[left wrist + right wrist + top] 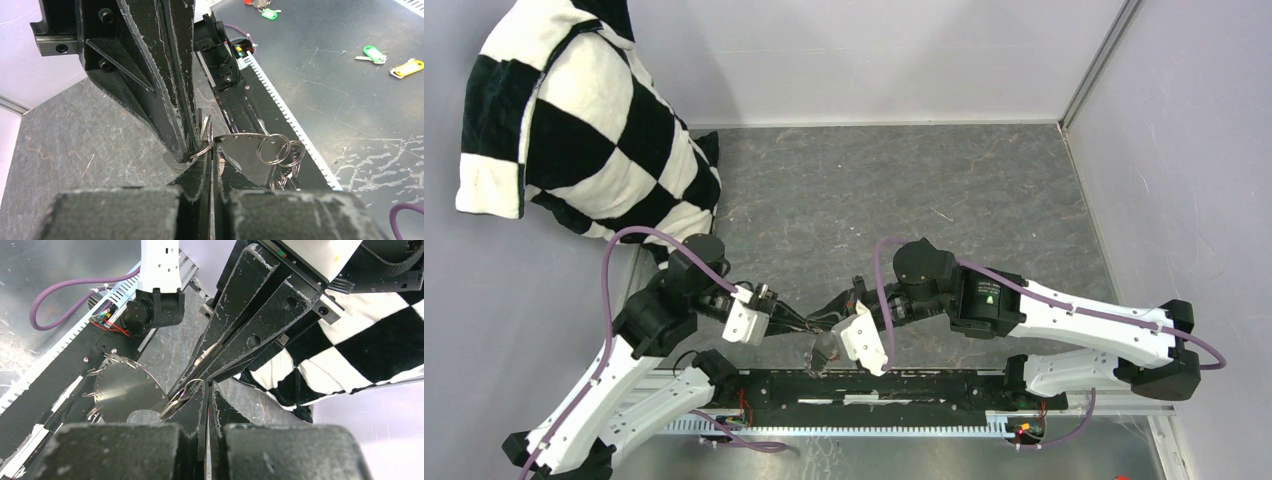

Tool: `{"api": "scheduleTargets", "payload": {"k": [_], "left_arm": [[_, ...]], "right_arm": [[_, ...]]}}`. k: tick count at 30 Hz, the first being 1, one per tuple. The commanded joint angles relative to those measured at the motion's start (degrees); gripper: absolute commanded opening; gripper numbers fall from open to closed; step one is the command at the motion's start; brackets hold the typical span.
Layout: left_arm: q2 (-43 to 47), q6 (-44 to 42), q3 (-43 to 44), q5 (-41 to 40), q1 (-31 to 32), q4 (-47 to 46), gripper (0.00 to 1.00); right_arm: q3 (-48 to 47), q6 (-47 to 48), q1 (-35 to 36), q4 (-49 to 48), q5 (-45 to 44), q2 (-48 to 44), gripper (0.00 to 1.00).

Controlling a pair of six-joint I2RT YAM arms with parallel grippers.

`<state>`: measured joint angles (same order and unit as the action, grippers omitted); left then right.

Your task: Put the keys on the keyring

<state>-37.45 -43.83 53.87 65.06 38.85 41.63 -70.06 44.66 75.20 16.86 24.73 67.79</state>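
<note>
Both grippers meet above the table's near edge. My left gripper [804, 322] [212, 156] is shut on the keyring [245, 150] [125, 390], which shows as a thin silvery metal plate with holes along its rim. Several small split rings [277, 149] hang from it, and in the top view it [819, 355] dangles below the fingers. My right gripper [832, 312] [206, 387] is shut on a small split ring [195, 384] [202, 150] carrying a silvery key [175, 405]. That ring touches the plate's edge right at the left fingertips. The key's head is hidden.
A black-and-white checkered cloth [574, 120] hangs at the back left. The black rail [874, 385] with the arm bases runs under the grippers. In the left wrist view, loose keys with green [372, 52] and yellow [406, 67] tags lie on the metal surface beyond the rail.
</note>
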Motion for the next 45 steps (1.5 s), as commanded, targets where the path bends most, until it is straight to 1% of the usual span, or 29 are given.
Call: {"api": "scheduleTargets", "payload": {"k": [1,3,4,7,8,12,15,16,18,22,27,29,31,37,45], "left_arm": [[0.69,-0.44,1.71,4.72,0.17,-1.86,0.02],[1.61,3.49,0.91,4.21,0.17,-6.27,0.02],[2.47,7.60,-0.43,3.46,0.17,-9.59,0.02],[5.75,17.54,-4.62,0.83,0.17,-23.36,0.02],[6.11,19.49,-5.22,-0.18,0.17,-25.89,0.02],[5.93,24.74,-6.21,-3.20,0.17,-31.61,0.02],[6.34,27.97,-7.43,-3.99,0.17,-36.53,0.02],[6.40,29.18,-7.90,-4.43,0.17,-37.90,0.02],[7.13,31.34,-9.22,-4.95,0.17,-41.11,0.02],[8.65,32.31,-11.87,-4.34,0.17,-46.33,0.02],[9.56,31.36,-14.56,-3.72,0.17,-49.80,0.02],[10.25,31.44,-16.05,-3.75,0.17,-52.20,0.02],[10.76,31.84,-17.34,-4.27,0.17,-54.91,0.02],[10.50,33.03,-19.11,-6.00,0.17,-61.90,0.02],[10.35,33.31,-19.88,-5.82,0.17,-67.20,0.02]], "right_arm": [[0.54,0.30,-0.31,-5.00,-5.08,-0.32,0.00],[0.30,-0.22,-0.43,-4.72,-5.44,0.21,0.00],[0.18,-0.68,-0.44,-4.65,-5.93,0.40,0.00],[-0.57,-2.62,-0.58,-4.69,-7.09,0.76,0.00],[-1.03,-3.62,-0.79,-4.74,-7.71,1.02,0.00],[-3.89,-7.12,-1.18,-2.54,-8.21,2.37,0.00],[-6.90,-8.57,-1.28,1.59,-7.41,4.03,0.00],[-7.68,-8.96,-1.37,2.84,-7.06,4.45,0.01],[-8.67,-9.73,-1.78,4.53,-6.23,4.84,0.06],[-11.51,-10.79,-3.69,8.04,-2.37,6.32,0.16],[-19.37,-12.70,-6.60,15.18,4.83,10.92,0.27],[-22.42,-13.34,-7.50,18.05,7.80,13.09,0.29],[-22.62,-14.53,-8.09,17.98,9.14,13.07,0.32],[-26.41,-19.08,-10.99,19.71,13.85,15.14,0.30],[-26.38,-26.85,-12.65,16.98,21.08,17.67,0.29]]}}
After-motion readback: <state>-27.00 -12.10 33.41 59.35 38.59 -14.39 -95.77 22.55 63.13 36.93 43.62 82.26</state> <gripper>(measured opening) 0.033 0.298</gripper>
